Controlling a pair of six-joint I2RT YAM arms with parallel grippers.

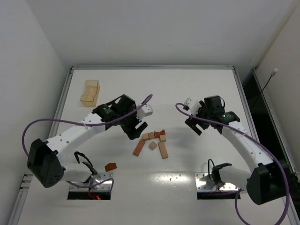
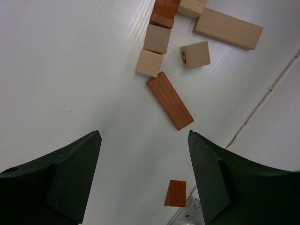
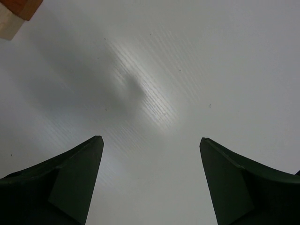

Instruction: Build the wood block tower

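While we are looking down from the overhead camera, we are seeing a white table [image 1: 197,89] with the wooden blocks [image 1: 152,140] lying loose in a small cluster near its middle, between the two arms. None of them is stacked on another. The left gripper [image 1: 134,131] is hovering just left of the cluster. The right gripper [image 1: 194,126] is hanging off to the right, apart from the blocks.

At the near side of the cluster, a reddish-brown bar [image 1: 138,148] and a pale bar [image 1: 162,150] are lying flat, with a pale cube [image 1: 153,145] between them. A small reddish wedge [image 1: 110,166] is sitting alone, nearer the left arm's base. A larger pale wooden piece [image 1: 90,92] is resting towards the far left corner of the table, well apart from everything else.

Through the left wrist camera, we are finding the jaws spread wide and grasping nothing, with the small reddish wedge on the table showing between the dark fingers [image 2: 70,178]. Beyond them the reddish-brown bar is lying at a slant, and two more pale cubes [image 2: 149,63] are sitting in a row just past its far end. The pale cube between the bars is showing a small round hole on one face.

Through the right wrist camera, we are seeing those jaws released too, gripping nothing, over bare table. Only the corners of two blocks are peeking in at the top left edge.
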